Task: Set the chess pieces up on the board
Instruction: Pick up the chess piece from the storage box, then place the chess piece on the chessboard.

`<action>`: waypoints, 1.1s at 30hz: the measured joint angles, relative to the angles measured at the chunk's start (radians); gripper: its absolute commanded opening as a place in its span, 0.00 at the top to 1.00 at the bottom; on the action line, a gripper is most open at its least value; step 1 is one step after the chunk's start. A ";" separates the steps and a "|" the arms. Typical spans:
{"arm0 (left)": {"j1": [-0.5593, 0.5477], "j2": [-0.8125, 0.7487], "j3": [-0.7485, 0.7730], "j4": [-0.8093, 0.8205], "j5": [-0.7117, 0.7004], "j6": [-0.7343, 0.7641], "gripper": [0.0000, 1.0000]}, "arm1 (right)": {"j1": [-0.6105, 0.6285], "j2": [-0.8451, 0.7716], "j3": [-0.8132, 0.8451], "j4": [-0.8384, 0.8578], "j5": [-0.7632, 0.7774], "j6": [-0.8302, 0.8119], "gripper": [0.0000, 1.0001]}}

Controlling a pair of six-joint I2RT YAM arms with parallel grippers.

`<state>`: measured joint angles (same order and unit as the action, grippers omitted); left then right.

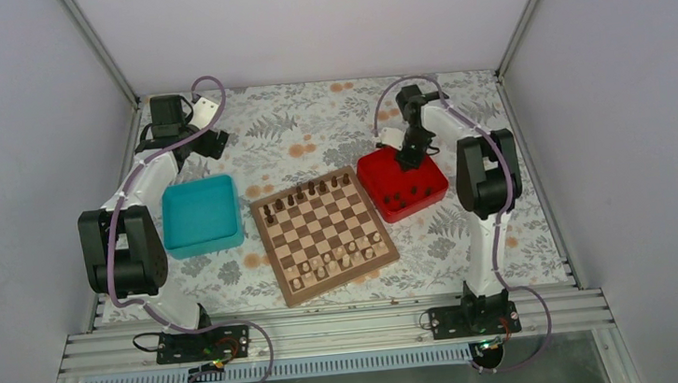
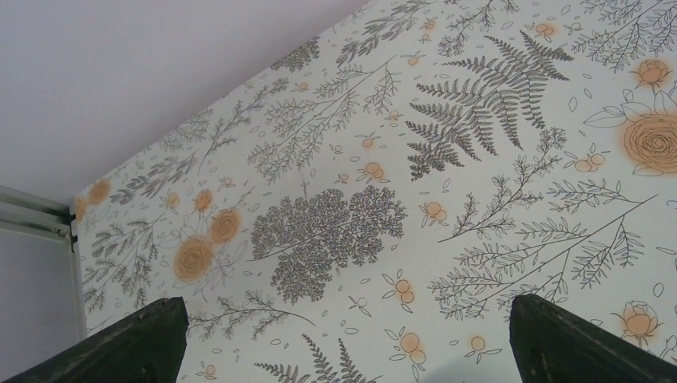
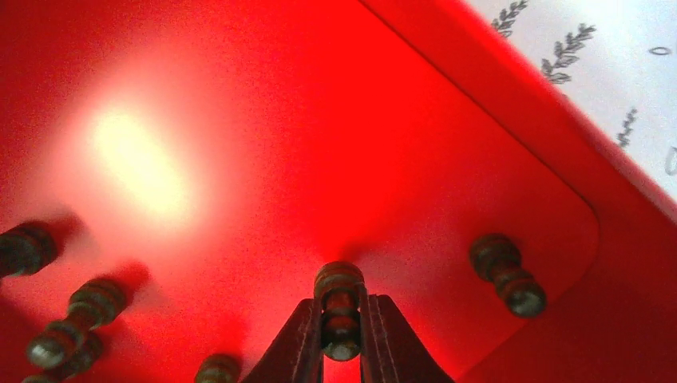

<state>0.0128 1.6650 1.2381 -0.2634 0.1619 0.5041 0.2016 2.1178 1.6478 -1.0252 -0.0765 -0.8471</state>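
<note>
Perhaps six chess pieces (image 3: 507, 275) in tray (image 3: 239, 96), right hand (image 3: 341, 309) pinching one.

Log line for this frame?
phase: pick | right gripper: shut on dark piece in red tray | left gripper: open, above tablecloth | board: partly set

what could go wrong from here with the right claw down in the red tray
1. The right claw pinches a standing dark piece by its thin rounded body, so it may slip or swing on lifting.
2. Another loose piece stands close beside the claw in the red tray and may get nudged.
3. The far row of the board is crowded with standing dark pieces; setting this one down could topple a neighbour.
</note>
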 measured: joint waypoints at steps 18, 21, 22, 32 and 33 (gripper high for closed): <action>-0.004 0.000 0.000 0.000 0.011 -0.003 0.00 | 0.470 -0.100 0.394 -0.175 0.025 0.022 0.93; -0.005 0.000 0.000 0.000 0.011 -0.004 0.00 | 0.555 -0.057 0.454 -0.185 0.018 0.022 0.93; -0.005 0.000 0.000 0.000 0.011 -0.004 0.00 | 0.577 -0.039 0.467 -0.187 0.014 0.021 0.93; -0.009 -0.001 0.000 0.000 0.011 -0.006 0.00 | 0.679 0.132 0.491 -0.187 -0.037 0.017 0.92; -0.009 -0.001 0.000 0.000 0.011 -0.007 0.00 | 0.684 0.143 0.491 -0.186 -0.045 0.016 0.92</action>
<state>0.0036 1.6642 1.2381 -0.2638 0.1730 0.4969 0.8852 2.2612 2.1387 -1.2114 -0.1211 -0.8310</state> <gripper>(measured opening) 0.999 0.105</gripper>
